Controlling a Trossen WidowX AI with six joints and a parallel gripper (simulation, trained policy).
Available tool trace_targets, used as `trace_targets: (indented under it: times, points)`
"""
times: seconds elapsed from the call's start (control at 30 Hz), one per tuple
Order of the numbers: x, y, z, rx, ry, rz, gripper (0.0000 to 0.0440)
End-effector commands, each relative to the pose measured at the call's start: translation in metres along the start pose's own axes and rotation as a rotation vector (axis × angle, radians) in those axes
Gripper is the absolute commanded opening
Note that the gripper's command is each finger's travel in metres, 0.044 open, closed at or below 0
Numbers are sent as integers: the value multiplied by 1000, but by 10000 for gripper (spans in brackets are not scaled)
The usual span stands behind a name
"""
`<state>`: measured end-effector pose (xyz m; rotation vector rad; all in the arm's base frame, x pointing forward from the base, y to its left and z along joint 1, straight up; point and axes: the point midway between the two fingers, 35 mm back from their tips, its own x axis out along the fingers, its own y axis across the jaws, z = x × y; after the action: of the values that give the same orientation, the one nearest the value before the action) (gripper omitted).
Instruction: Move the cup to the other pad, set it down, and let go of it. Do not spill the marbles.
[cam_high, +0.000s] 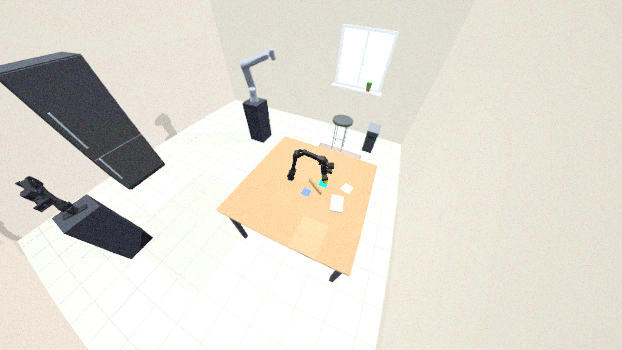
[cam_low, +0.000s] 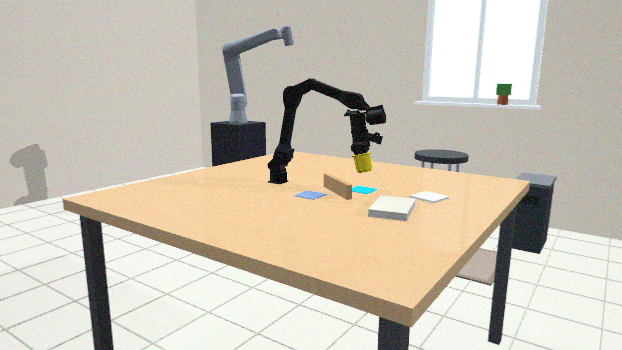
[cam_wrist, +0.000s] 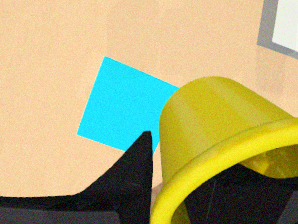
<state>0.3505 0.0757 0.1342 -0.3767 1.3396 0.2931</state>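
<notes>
The yellow cup (cam_low: 363, 163) (cam_wrist: 215, 110) is held in the air above the cyan pad (cam_high: 322, 184) (cam_low: 364, 190) (cam_wrist: 120, 105), leaning slightly in the exterior view. My gripper (cam_low: 361, 150) is shut on the cup's wall near the rim; in the wrist view one finger is outside the cup and the other reaches inside it. The cup hides the cyan pad's right part in the wrist view. The blue pad (cam_high: 306, 192) (cam_low: 310, 195) lies bare on the other side of the barrier. No marbles can be made out in the cup or on the table.
A low wooden barrier (cam_high: 315, 186) (cam_low: 337, 186) stands between the two pads. A thick white block (cam_high: 337, 203) (cam_low: 391, 207) and a thin white tile (cam_high: 347, 188) (cam_low: 430, 196) lie beyond the cyan pad, away from the blue one.
</notes>
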Motion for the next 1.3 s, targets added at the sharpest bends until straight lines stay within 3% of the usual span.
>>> trace_targets:
  times: [0.0,0.67,1.0,1.13,1.27]
  points:
    - [7,13,8,-8,-8,1,0]
    - [55,49,-3,7,36,3,11]
    - [68,48,-12,31,48,2,77]
    - [64,47,-6,47,11,12,149]
    - [55,46,0,58,-32,25,153]
